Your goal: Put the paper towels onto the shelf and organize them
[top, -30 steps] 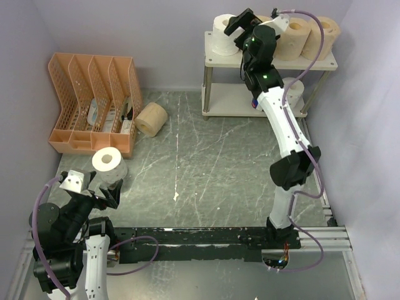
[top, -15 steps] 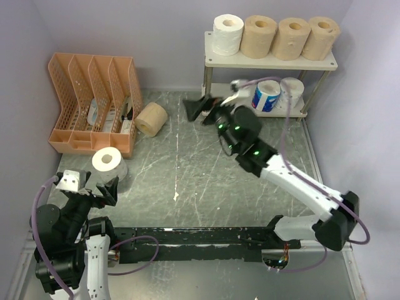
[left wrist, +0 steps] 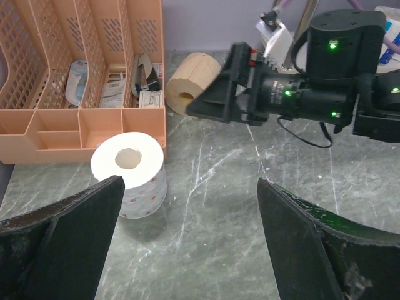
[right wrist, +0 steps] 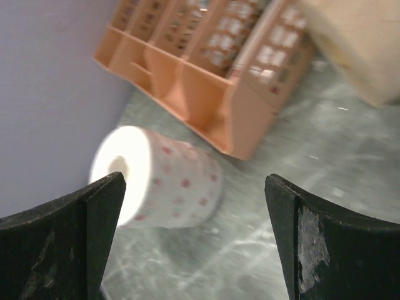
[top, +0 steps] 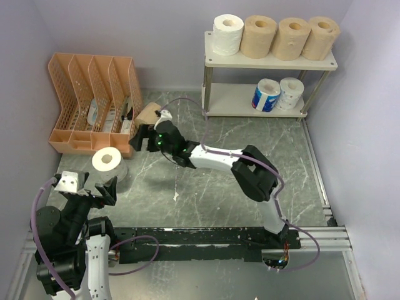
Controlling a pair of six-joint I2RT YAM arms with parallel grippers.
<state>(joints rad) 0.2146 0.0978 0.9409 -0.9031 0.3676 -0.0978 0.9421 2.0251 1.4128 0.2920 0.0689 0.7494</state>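
The bench (top: 206,181) carries the shelf (top: 269,62), with four rolls (top: 259,36) on top and two rolls (top: 278,94) below. By the organizer (top: 94,103) a tan roll (top: 149,114) lies and a dotted roll (top: 109,164) stands. The right gripper (top: 137,139) is beside the tan roll and the left gripper (top: 103,190) is near the dotted roll, both with fingers spread and empty.

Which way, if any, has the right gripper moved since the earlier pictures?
Yes. The right gripper swung left, from the shelf toward the orange organizer.
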